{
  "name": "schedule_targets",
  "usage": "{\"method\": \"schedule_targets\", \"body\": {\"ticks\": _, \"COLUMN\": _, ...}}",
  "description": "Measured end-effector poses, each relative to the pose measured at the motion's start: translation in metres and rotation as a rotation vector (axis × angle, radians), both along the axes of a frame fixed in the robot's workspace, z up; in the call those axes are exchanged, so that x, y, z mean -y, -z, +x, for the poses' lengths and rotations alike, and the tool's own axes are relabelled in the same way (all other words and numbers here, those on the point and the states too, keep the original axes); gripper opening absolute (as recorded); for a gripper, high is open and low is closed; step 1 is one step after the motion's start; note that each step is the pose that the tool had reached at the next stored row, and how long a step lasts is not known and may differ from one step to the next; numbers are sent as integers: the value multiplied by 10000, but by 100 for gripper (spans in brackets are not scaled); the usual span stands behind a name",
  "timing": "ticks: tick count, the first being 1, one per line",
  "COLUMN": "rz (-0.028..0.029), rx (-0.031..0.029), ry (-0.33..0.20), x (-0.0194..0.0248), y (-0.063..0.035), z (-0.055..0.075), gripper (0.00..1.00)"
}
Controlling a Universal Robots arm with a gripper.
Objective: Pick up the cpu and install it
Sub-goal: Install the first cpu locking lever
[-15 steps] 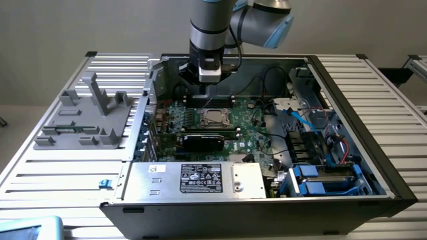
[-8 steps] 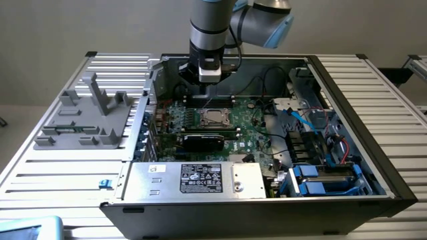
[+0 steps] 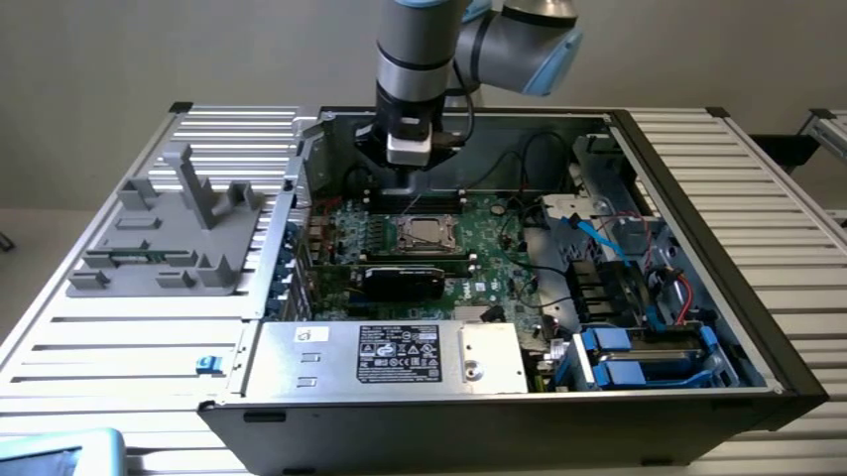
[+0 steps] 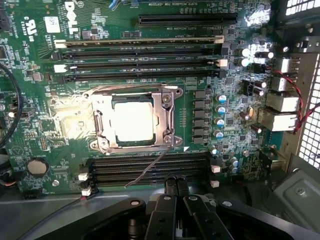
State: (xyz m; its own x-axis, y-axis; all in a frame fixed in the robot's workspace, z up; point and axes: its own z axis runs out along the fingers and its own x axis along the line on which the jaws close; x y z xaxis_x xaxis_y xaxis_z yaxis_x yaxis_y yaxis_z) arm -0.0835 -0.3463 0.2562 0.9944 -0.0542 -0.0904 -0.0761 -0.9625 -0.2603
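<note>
Grey fixture [image 3: 173,233] at nine o'clock of open PC case [image 3: 530,426], exterior view. Cpu [image 3: 423,233] seated in socket [image 4: 165,106], mid-motherboard [image 3: 510,253]. Gripper [image 4: 175,186] hovers just toward twelve of cpu, fingers pressed together, holding nothing. Blue drive bays [image 3: 649,357] at four.

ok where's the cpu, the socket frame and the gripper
cpu [image 4: 133,121], wrist view, middle of its bright metal top
socket frame [image 4: 167,115], wrist view, a side bar of the metal frame beside the cpu
gripper [image 4: 175,184], wrist view, between the tips of its shut fingers
</note>
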Motion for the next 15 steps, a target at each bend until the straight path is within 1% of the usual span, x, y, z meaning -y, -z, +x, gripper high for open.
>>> {"method": "schedule_targets", "body": {"ticks": 1, "rz": -3, "rx": -132, "ry": 78, "x": 0, "y": 3, "z": 0, "gripper": 12}}
{"method": "schedule_targets", "body": {"ticks": 2, "rz": -4, "rx": -243, "ry": 157, "x": 0, "y": 6, "z": 0, "gripper": 12}}
{"method": "schedule_targets", "body": {"ticks": 3, "rz": -5, "rx": -327, "ry": 251, "x": 0, "y": 9, "z": 0, "gripper": 12}}
{"method": "schedule_targets", "body": {"ticks": 4, "rz": -5, "rx": -398, "ry": 346, "x": 0, "y": 13, "z": 0, "gripper": 12}}
{"method": "schedule_targets", "body": {"ticks": 5, "rz": -7, "rx": -449, "ry": 452, "x": 0, "y": 17, "z": 0, "gripper": 12}}
{"method": "schedule_targets", "body": {"ticks": 6, "rz": -9, "rx": -474, "ry": 574, "x": 0, "y": 21, "z": -1, "gripper": 12}}
{"method": "schedule_targets", "body": {"ticks": 9, "rz": -17, "rx": -475, "ry": 927, "x": 0, "y": 33, "z": 0, "gripper": 12}}
{"method": "schedule_targets", "body": {"ticks": 12, "rz": -85, "rx": -471, "ry": 1174, "x": 0, "y": 46, "z": 0, "gripper": 12}}
{"method": "schedule_targets", "body": {"ticks": 13, "rz": -94, "rx": -471, "ry": 1229, "x": 0, "y": 48, "z": 0, "gripper": 12}}
{"method": "schedule_targets", "body": {"ticks": 15, "rz": -94, "rx": -471, "ry": 1245, "x": 1, "y": 48, "z": 0, "gripper": 12}}
